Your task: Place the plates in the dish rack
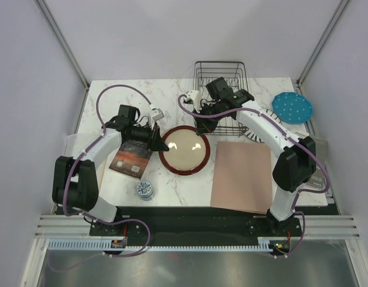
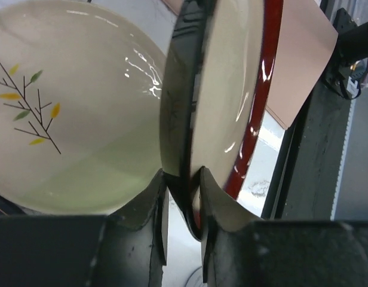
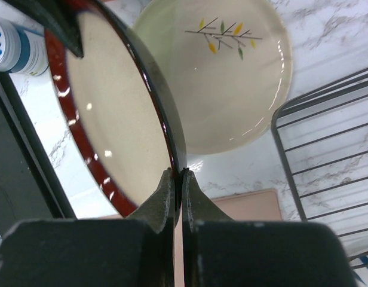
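Observation:
The cream plate with the dark red rim (image 1: 184,149) is held tilted above the table, between both arms. My left gripper (image 1: 160,142) is shut on its left edge; in the left wrist view (image 2: 183,173) the fingers pinch the rim of this plate (image 2: 232,89). My right gripper (image 1: 202,128) is shut on its far right edge (image 3: 179,172). The cream sprig plate (image 3: 226,78) lies flat below it and also shows in the left wrist view (image 2: 70,119). The striped plate (image 1: 258,130) lies partly under my right arm. The teal dotted plate (image 1: 292,107) lies at the far right. The black wire dish rack (image 1: 218,81) stands at the back.
A pink mat (image 1: 242,176) lies at the front right. A small blue-and-white cup (image 1: 144,190) stands at the front left, next to a dark booklet (image 1: 131,158). The rack's corner (image 3: 327,155) is close to my right gripper.

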### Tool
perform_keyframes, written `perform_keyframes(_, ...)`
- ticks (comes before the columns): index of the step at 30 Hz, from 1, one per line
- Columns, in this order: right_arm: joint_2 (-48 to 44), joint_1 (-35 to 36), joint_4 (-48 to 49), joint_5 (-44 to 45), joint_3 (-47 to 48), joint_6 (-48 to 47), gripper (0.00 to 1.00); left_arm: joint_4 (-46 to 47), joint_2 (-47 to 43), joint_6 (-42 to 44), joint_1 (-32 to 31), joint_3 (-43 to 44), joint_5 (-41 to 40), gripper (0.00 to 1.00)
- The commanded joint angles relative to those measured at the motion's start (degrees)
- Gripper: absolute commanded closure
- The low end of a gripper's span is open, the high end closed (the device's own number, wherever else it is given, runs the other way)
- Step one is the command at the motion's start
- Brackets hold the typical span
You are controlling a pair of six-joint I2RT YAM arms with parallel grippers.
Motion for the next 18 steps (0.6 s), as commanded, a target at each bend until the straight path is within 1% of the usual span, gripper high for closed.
perform_keyframes(1, -1.1, 0.1, 3.0, -4.7, 3.6, 1.6, 1.0, -8.1, 4.4, 7.0, 0.0, 6.4, 7.5, 0.83)
perform_keyframes(2, -1.1, 0.1, 2.9, -4.7, 3.2, 1.4, 1.0, -8.8, 4.8, 7.2, 0.0, 6.7, 8.3, 0.87)
perform_keyframes(4, -1.3, 0.1, 2.7, -4.2, 2.6, 1.2, 1.0, -9.0, 4.8, 8.2, 0.0, 6.6, 8.6, 0.89)
perform_keyframes(5, -1.4, 0.0, 2.4, -3.8, 1.8, 0.6, 0.96, -9.0, 4.7, 9.3, 0.1, 6.4, 8.7, 0.91)
perform_keyframes(6, -1.3, 0.1, 1.0, -3.7, 1.4, -0.4, 0.87, -9.0, 4.5, 9.6, 0.1, 6.3, 8.5, 0.91)
perform_keyframes(7, -1.0, 0.1, -0.4, -4.0, 1.1, -1.5, 0.66, -9.0, 4.5, 9.9, 0.1, 6.3, 8.3, 0.92)
perform_keyframes(9, 0.4, 0.0, -4.3, -4.6, 0.8, -3.7, 0.53, -9.0, 4.6, 10.1, 0.2, 6.6, 8.0, 0.92)
perform_keyframes(12, 2.2, -0.1, -7.6, -6.7, 0.4, -5.5, 0.5, -9.0, 4.9, 10.2, 0.2, 7.0, 8.3, 0.93)
perform_keyframes(18, 5.5, -0.1, -12.0, -11.0, 1.1, -8.5, 0.48, -9.0, 5.6, 8.7, 0.4, 8.4, 8.2, 0.94)
